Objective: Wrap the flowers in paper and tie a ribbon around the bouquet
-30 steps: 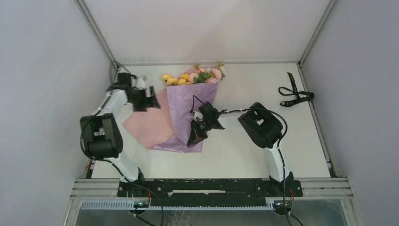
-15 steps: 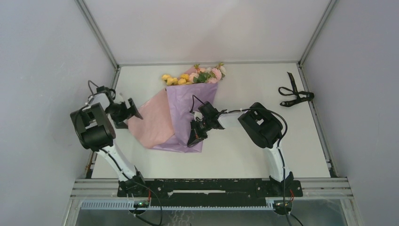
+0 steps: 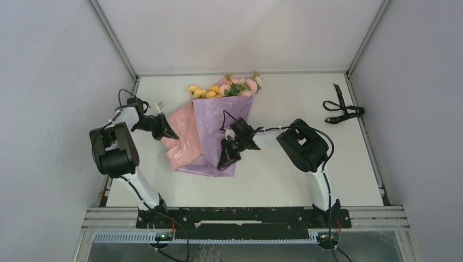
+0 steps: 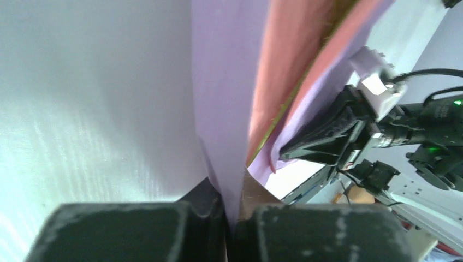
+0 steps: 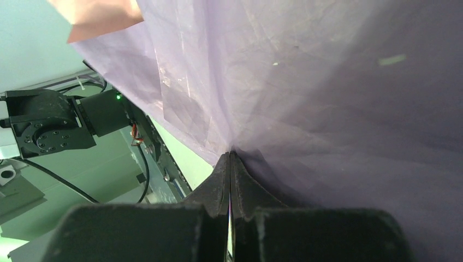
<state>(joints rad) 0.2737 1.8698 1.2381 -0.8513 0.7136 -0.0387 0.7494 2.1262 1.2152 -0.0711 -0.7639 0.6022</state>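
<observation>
The flowers [image 3: 226,87], pink, yellow and white, lie at the back of the table with their stems under the paper [image 3: 221,123]. A lilac fold covers the stems and a pink flap [image 3: 183,139] sticks out to the left. My left gripper [image 3: 165,132] is shut on the flap's left edge; in the left wrist view the thin paper [image 4: 229,82] runs up from between the left gripper's [image 4: 233,210] jaws. My right gripper [image 3: 225,157] is shut, its tips pressed on the lilac fold [image 5: 327,82] near its lower end. The black ribbon [image 3: 343,109] lies looped at the far right.
Grey walls close in the table [image 3: 284,180] on the left, back and right. The right arm's elbow [image 3: 303,144] sits just right of the paper. In the left wrist view the right arm's gripper [image 4: 333,136] shows beyond the paper.
The left gripper swung out to the flap's left edge, closed on it and moved back right. The pink flap is now lifted and narrower. The right gripper has not moved.
</observation>
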